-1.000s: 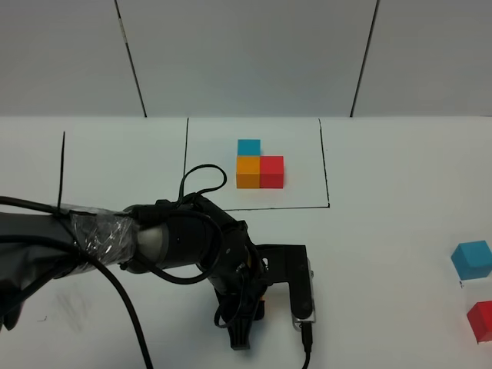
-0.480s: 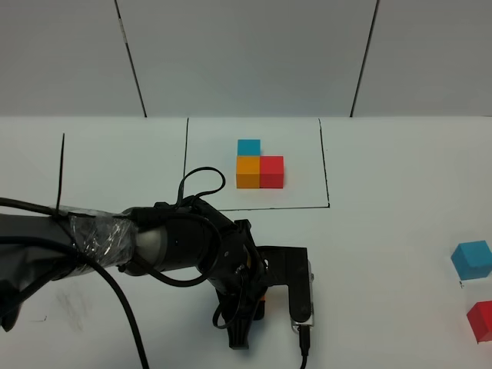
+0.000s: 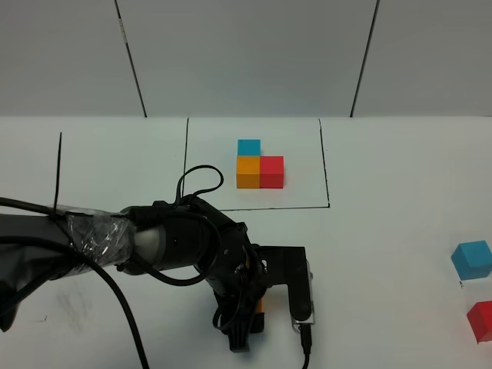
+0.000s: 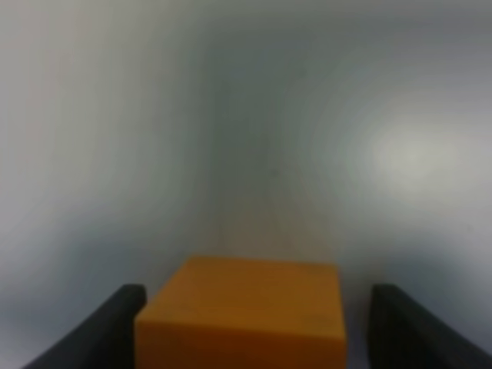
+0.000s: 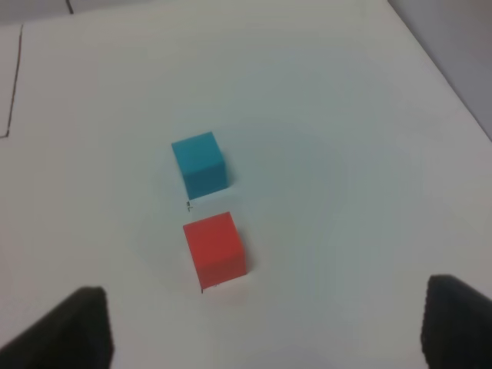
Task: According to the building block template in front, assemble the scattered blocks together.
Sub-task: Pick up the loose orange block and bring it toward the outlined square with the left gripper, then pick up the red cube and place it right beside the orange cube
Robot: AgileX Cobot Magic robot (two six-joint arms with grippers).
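left wrist view: left gripper (image 4: 257, 338) had let go. the small matte orange cube (image 4: 242, 307) sat between its dark fingers (image 4: 115, 330), one finger right at the cube's side and the other clear of it, with a strip of white table (image 3: 384, 254) in the gap.

exterior high view: the arm hid all but a sliver of that cube, at 6 o'clock from the building block template (image 3: 259, 165), an l of blue, orange and red cubes in a thin black rectangle at the table's 12 o'clock.

right wrist view only: right gripper (image 5: 269, 338) stood wide apart, empty. ahead lay the sky-blue matte cube (image 5: 199, 163) and the red matte cube (image 5: 214, 246), near but apart. the exterior view put them at 4 o'clock, with red at 6 o'clock of blue.
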